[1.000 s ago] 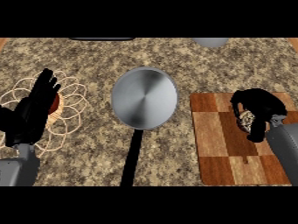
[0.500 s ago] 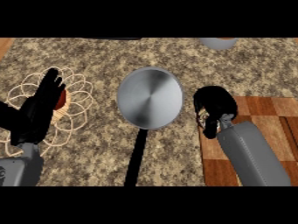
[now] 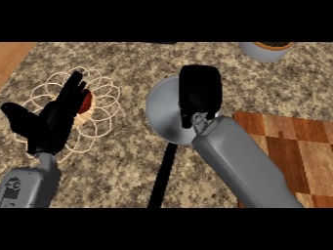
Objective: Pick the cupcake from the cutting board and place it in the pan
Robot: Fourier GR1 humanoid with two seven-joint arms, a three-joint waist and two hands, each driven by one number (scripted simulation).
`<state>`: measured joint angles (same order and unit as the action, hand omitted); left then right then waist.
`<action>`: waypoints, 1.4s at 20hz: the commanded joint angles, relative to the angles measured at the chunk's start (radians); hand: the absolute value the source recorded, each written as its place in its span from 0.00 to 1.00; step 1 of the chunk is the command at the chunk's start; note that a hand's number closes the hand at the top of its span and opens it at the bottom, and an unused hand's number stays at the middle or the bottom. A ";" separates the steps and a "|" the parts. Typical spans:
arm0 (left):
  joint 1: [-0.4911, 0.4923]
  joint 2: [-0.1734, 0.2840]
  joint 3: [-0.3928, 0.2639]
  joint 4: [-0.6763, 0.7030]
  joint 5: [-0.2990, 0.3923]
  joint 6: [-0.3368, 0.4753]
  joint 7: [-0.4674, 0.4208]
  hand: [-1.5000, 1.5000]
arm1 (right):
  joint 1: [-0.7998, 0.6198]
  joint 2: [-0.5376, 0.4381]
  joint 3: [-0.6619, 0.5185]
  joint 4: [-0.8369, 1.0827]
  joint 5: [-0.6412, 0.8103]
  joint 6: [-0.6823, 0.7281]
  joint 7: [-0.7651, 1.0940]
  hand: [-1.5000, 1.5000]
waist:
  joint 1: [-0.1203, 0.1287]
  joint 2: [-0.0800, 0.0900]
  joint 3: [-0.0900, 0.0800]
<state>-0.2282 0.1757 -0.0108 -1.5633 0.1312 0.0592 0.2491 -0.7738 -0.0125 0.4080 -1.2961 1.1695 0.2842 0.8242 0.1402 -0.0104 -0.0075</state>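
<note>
Right hand (image 3: pixel 199 93) hangs over the pan (image 3: pixel 163 110), hiding any cupcake; its fingers' state cannot be told. To its right sits the cutting board (image 3: pixel 299 146). Left hand (image 3: pixel 53 117) rests open over a wire basket (image 3: pixel 100 110)

You had even, moderately bright light across the counter (image 3: pixel 197 58), no clear direction. Shadows were barely there. The pan (image 3: pixel 161 110) showed a soft grey sheen, no hard glare. Both black hands read as near-silhouettes, surface detail lost.
</note>
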 commanded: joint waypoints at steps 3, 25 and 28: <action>-0.037 -0.020 -0.027 0.027 -0.008 -0.007 -0.006 0.50 | -0.253 0.012 0.139 0.012 0.030 -0.014 0.334 1.00 | 0.041 0.011 -0.002; -0.008 0.014 0.043 0.011 -0.009 0.021 -0.025 0.50 | -0.455 0.012 0.176 0.243 -0.068 -0.324 0.635 1.00 | -0.064 0.011 0.006; 0.023 0.015 0.059 0.020 -0.004 0.021 -0.042 0.50 | -0.410 0.012 0.143 0.222 -0.075 -0.345 0.591 1.00 | -0.096 0.010 0.007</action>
<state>-0.2493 0.1760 0.0306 -1.5131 0.1194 0.0863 0.2200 -1.2091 -0.0157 0.5631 -1.0723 1.0958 0.0324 1.2233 0.0664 0.0038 -0.0020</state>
